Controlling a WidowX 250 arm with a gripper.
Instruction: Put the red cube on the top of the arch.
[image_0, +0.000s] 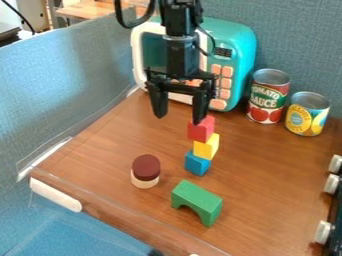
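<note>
Gripper (179, 119) fingers spread wide, with nothing between them that I can see, hang point-down over the back half of the bench (270, 170). What matters now is the red cube (201, 129): it isn't under the middle of that gap but off towards the side where the cans stand, and a little nearer the bench's front edge. One fingertip overlaps its top corner from where I'm looking; whether they touch, I can't tell. The gap would have to shift that way before dropping, I'd say, or that finger could come down on the cube.

And it's a wobbly-looking perch. The cube seems to sit on a yellow block (206, 146), set askew over a blue block (197, 163), so a sideways nudge might topple the lot. Straight up looks the safest way off.

The green arch (199, 199) waits closer to the front edge, upright, its long axis running roughly along that edge. A brown-topped round piece (145, 170) stands beside the route, towards the left edge. Behind are a teal toy microwave (234, 55), a tomato can (268, 97) and a yellow-labelled can (307, 114), all clear of the carry.
</note>
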